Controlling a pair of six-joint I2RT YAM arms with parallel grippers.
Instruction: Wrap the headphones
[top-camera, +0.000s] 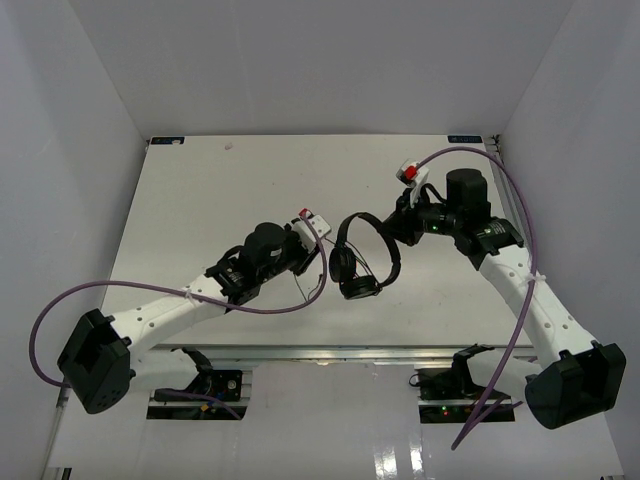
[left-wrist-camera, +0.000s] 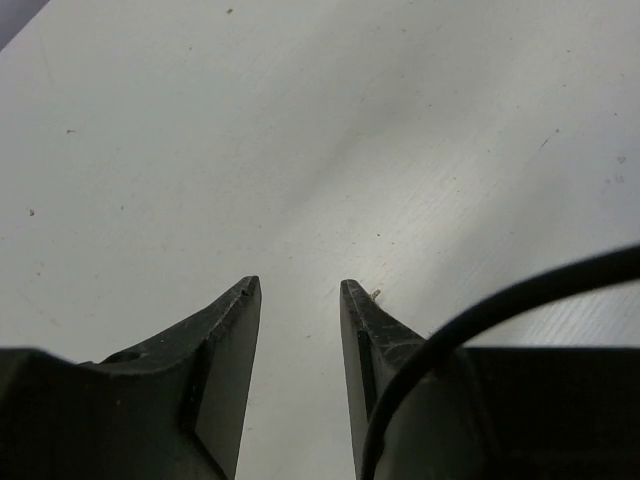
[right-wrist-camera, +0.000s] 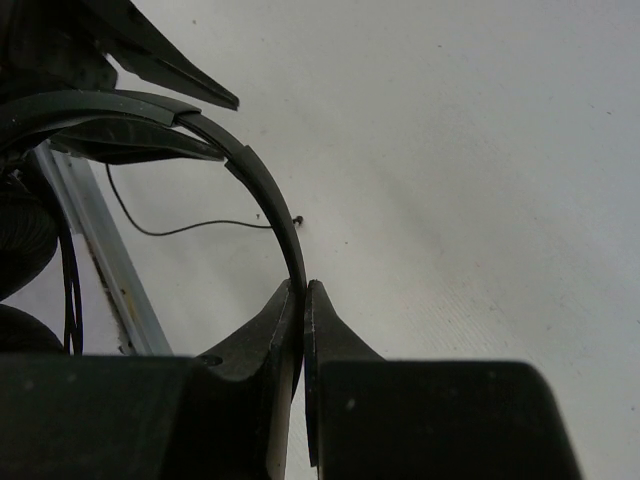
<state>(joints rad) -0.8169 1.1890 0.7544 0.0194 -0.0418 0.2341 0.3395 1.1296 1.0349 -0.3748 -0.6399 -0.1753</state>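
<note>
The black headphones (top-camera: 360, 265) hang above the middle of the white table (top-camera: 200, 190), earcups low and headband arching up to the right. My right gripper (top-camera: 388, 226) is shut on the thin headband (right-wrist-camera: 255, 175), which runs down between its fingertips (right-wrist-camera: 303, 290). The thin black cord (top-camera: 315, 288) trails left from the earcups and lies loose on the table (right-wrist-camera: 190, 228). My left gripper (top-camera: 318, 250) is just left of the headphones. It (left-wrist-camera: 297, 290) stands open with only bare table between its fingers, and the cord (left-wrist-camera: 500, 305) loops over its right finger.
Thick purple cables (top-camera: 270, 308) run along both arms. An aluminium rail (right-wrist-camera: 100, 250) borders the table's near edge. White walls close in the table on the left, right and back.
</note>
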